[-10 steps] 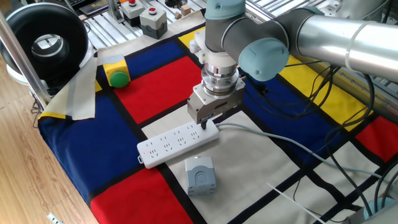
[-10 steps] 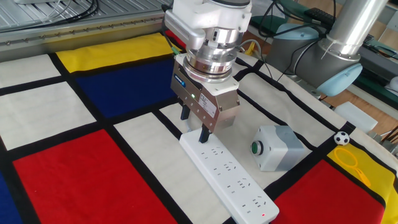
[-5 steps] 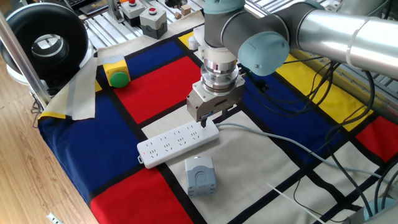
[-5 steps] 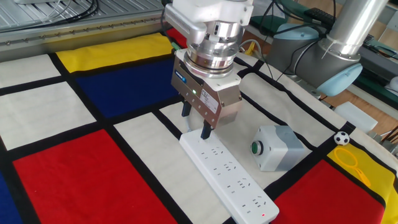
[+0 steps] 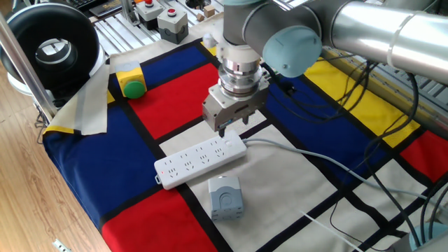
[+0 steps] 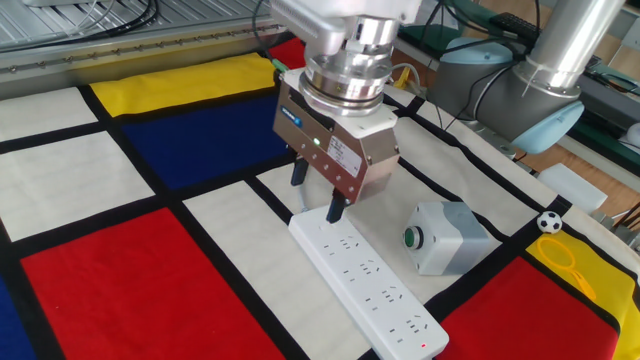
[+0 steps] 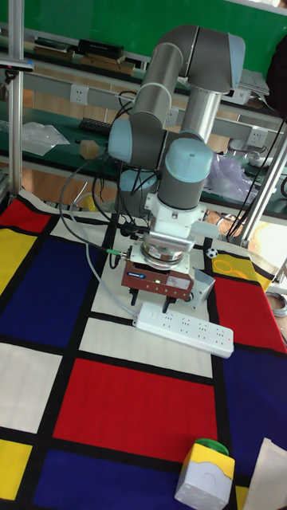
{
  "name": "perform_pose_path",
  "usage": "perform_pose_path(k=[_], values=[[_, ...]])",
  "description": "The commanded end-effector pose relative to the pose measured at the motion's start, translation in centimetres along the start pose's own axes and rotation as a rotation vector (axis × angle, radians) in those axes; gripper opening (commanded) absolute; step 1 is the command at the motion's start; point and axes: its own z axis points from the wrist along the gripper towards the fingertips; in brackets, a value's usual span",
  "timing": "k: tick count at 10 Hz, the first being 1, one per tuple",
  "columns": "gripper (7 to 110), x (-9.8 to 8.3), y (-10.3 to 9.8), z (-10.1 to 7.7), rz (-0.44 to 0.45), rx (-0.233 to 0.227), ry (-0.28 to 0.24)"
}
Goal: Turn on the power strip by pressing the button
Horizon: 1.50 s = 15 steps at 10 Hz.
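The white power strip [image 5: 199, 160] lies across the white and blue squares of the cloth, with its pale cable [image 5: 308, 155] leading off to the right. It also shows in the other fixed view as power strip [image 6: 365, 287] and in the tall view as power strip [image 7: 185, 324]. My gripper [image 6: 317, 192] hangs just above the strip's cable end, open, with a clear gap between its two dark fingers and nothing held. One fingertip [image 6: 335, 210] hovers over that end. The gripper [image 5: 225, 129] points almost straight down. I can make out the button in the other fixed view.
A small grey box [image 6: 445, 237] with a green button sits close beside the strip. A green dome button in yellow housing [image 5: 131, 86] stands at the far left. Red buttons in grey housings [image 5: 171, 24] are at the back. Cables [image 5: 364, 105] trail on the right.
The gripper has lifted slightly off the strip's cable end and shifted a little away from it. The strip has not moved.
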Motion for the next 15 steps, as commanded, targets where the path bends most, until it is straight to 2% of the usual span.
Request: perform_pose_path(k=[1,2,4,5,7,9,10,11,15], values=[[66,-3.0,0.8,-1.3,-0.082,0.041,-0.056],[66,-3.7,1.6,-1.7,-0.084,0.043,-0.07],[66,-5.4,3.6,-1.8,-0.107,-0.023,-0.122],[66,-5.8,3.9,-2.2,-0.122,-0.021,-0.14],[66,-6.0,2.7,-3.0,-0.181,0.051,-0.177],[66,-5.7,2.2,-3.1,-0.202,0.051,-0.174],[66,-6.1,2.4,-2.9,-0.214,0.051,-0.173],[44,-6.2,3.0,-2.8,-0.212,0.032,-0.169],[44,-6.9,3.4,-2.5,-0.241,0.015,-0.174]])
